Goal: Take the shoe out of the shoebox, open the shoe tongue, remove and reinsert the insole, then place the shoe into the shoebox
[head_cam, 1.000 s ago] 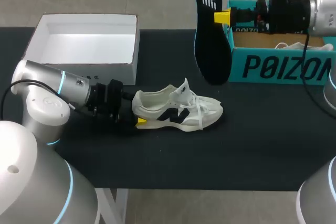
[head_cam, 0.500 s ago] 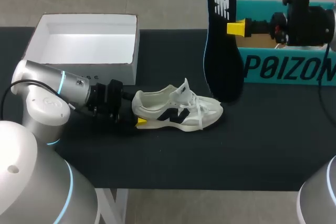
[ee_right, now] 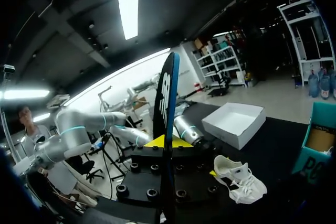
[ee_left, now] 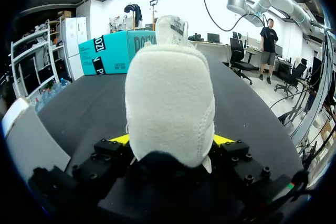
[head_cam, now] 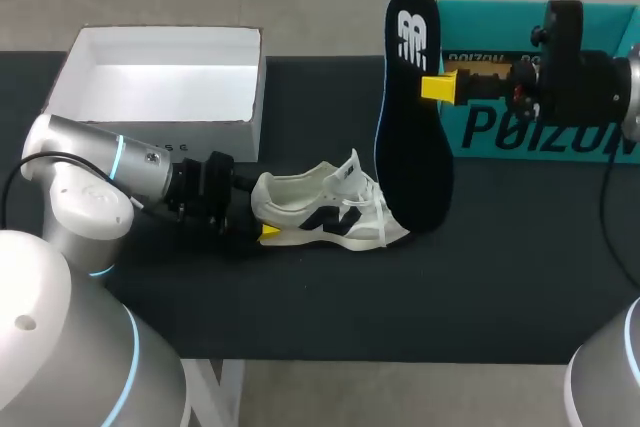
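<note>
The right claw (head_cam: 432, 88) has brought the insole (head_cam: 410, 137) sideways, across the shoe (head_cam: 320, 209) toe.

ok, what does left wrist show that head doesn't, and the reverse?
Left wrist only: both yellow fingertips of the left gripper pressing the white sneaker at its heel from two sides. Head only: the black insole with its printed face, pinched upright by the right gripper, lower end at the sneaker's toe; the laces and raised tongue; the interior of the open white box. Both: the sneaker lying on the black table, with the teal shoebox beyond it.
</note>
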You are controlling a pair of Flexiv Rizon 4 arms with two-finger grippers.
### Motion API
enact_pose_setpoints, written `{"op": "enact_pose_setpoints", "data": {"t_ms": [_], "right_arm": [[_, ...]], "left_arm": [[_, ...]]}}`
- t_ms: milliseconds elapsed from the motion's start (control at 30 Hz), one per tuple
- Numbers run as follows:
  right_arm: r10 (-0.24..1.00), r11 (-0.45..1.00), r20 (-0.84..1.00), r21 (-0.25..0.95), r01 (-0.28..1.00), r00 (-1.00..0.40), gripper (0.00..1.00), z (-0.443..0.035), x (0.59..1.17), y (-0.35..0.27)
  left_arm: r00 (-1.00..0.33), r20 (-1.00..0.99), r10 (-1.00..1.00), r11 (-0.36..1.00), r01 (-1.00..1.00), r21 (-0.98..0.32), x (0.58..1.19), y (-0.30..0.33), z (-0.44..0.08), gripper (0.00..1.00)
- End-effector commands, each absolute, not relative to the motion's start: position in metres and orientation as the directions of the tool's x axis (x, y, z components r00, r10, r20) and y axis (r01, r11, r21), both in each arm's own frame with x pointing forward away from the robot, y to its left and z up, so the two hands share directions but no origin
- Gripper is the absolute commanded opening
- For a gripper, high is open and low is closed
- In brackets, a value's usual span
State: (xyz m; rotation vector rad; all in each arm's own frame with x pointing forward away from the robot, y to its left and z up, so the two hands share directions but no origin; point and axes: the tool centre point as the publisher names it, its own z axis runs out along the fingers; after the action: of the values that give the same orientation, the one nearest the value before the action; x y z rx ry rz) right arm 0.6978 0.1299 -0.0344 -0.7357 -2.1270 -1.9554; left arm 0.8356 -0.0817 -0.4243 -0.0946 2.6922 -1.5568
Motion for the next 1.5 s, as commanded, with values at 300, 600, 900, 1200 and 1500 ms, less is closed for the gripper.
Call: {"op": "enact_pose_setpoints", "data": {"t_ms": [300, 600, 900, 1200, 1500], "right_arm": [[0.240, 0.040, 0.417, 0.898, 0.438, -0.876, 0.00, -0.032, 0.695, 0.131], [0.240, 0.040, 0.417, 0.898, 0.438, -0.876, 0.00, -0.032, 0.695, 0.131], [0.240, 0.040, 0.417, 0.898, 0.438, -0.876, 0.00, -0.032, 0.695, 0.131], [0.240, 0.040, 0.417, 0.898, 0.438, -0.876, 0.00, -0.032, 0.695, 0.131], [0.240, 0.040, 0.417, 0.898, 0.438, -0.876, 0.00, -0.032, 0.695, 0.131]], "left_arm": [[-0.998, 0.003, -0.068, 0.497, -0.037, -0.867, 0.835, -0.082, -0.425, 0.00], [-0.998, 0.003, -0.068, 0.497, -0.037, -0.867, 0.835, -0.082, -0.425, 0.00], [-0.998, 0.003, -0.068, 0.497, -0.037, -0.867, 0.835, -0.082, -0.425, 0.00], [-0.998, 0.004, -0.069, 0.511, -0.039, -0.859, 0.836, -0.081, -0.425, 1.00], [-0.997, 0.001, -0.072, 0.599, -0.044, -0.800, 0.842, -0.073, -0.412, 1.00]]}}
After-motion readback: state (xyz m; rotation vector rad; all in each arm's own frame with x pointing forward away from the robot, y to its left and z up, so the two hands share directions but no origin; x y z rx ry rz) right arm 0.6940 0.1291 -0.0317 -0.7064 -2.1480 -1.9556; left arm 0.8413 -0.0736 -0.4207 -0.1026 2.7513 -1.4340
